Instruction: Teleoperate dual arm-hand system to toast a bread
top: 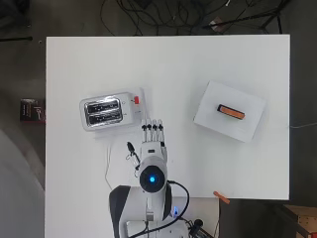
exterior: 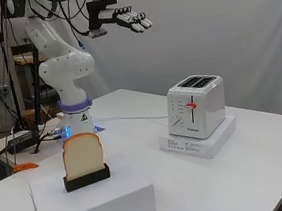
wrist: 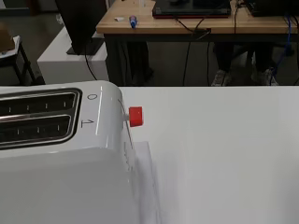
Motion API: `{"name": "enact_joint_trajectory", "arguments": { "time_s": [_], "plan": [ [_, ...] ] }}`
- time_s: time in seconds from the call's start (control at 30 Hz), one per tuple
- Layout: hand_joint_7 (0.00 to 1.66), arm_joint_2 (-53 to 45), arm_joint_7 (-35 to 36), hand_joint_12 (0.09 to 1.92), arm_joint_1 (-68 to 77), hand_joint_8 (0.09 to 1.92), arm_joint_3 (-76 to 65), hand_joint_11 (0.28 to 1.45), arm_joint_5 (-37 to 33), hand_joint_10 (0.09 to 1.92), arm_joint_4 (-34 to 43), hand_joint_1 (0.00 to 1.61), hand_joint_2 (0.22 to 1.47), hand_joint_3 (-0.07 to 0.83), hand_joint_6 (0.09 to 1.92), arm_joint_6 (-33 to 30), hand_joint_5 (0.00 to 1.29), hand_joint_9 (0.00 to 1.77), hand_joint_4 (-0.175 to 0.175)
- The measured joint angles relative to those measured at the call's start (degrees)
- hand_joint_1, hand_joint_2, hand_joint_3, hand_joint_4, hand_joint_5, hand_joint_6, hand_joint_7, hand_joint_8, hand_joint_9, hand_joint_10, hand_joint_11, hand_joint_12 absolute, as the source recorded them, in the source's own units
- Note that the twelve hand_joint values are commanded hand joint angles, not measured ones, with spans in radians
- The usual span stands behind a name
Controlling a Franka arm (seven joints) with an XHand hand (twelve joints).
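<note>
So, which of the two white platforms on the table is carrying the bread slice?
The platform farther from the arm's base holds the upright bread slice in a dark stand; the other carries the toaster.

Robotics lab: cable tangle [top: 163, 12], cluttered workbench [wrist: 187, 21].

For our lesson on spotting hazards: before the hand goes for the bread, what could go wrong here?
1. The bread slice stands upright in a small dark holder; a nudge might tip it.
2. The hand hangs high up beside the toaster, so reaching across could clip it.
3. The slots look narrow; the slice may catch.
</note>
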State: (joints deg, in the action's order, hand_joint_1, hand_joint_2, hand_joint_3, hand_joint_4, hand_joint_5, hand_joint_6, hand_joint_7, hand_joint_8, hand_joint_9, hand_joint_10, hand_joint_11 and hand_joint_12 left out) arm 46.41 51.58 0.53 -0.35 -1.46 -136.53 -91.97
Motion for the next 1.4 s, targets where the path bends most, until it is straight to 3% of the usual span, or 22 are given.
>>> {"name": "enact_joint_trajectory", "arguments": {
  "time_s": [0.17, 0.4, 0.67, 0.87, 0.93, 1.0, 1.17, 1.4],
  "plan": [
    [0.36, 7.3, 1.7, 0.09, 0.2, 0.09, -1.4, 0.46, -2.6, 0.09, -5.9, 0.14, 1.23, 0.005, 0.09, -5.2, 0.28, 0.50, -0.096],
    [0.35, 4.5, 5.3, 0.09, -0.7, 0.09, -7.6, 0.43, -2.8, 0.09, -6.0, 0.11, 1.22, -0.005, 0.09, -6.8, 0.27, 0.48, -0.102],
    [0.33, -19.9, 15.1, 0.09, -4.1, 0.09, -24.6, 0.46, -0.3, 0.09, 7.2, 0.15, 1.19, -0.005, 0.09, -6.3, 0.25, 0.48, -0.068],
    [0.35, -40.7, 26.0, 0.09, -12.4, 0.09, -28.9, 0.46, -4.8, 0.09, 15.0, 0.17, 1.17, -0.008, 0.09, -10.0, 0.22, 0.48, -0.069],
    [0.33, -43.6, 27.3, 0.09, -14.4, 0.09, -29.2, 0.46, -6.1, 0.09, 17.6, 0.17, 1.16, -0.012, 0.09, -11.3, 0.20, 0.47, -0.062],
    [0.32, -43.4, 25.5, 0.09, -13.7, 0.09, -30.0, 0.44, -4.5, 0.09, 18.2, 0.31, 1.13, -0.009, 0.09, -11.3, 0.22, 0.45, -0.052],
    [0.30, -34.8, 20.0, 0.09, 3.5, 0.09, -43.5, 0.42, 3.5, 0.09, 21.2, 0.57, 1.03, -0.030, 0.09, -8.0, 0.24, 0.40, -0.010],
    [0.19, -20.5, 13.4, 0.09, 47.2, 0.09, -76.9, 0.39, 16.5, 0.09, 28.4, 0.59, 0.97, -0.009, 0.09, -1.4, 0.26, 0.28, 0.021]
  ]
}}
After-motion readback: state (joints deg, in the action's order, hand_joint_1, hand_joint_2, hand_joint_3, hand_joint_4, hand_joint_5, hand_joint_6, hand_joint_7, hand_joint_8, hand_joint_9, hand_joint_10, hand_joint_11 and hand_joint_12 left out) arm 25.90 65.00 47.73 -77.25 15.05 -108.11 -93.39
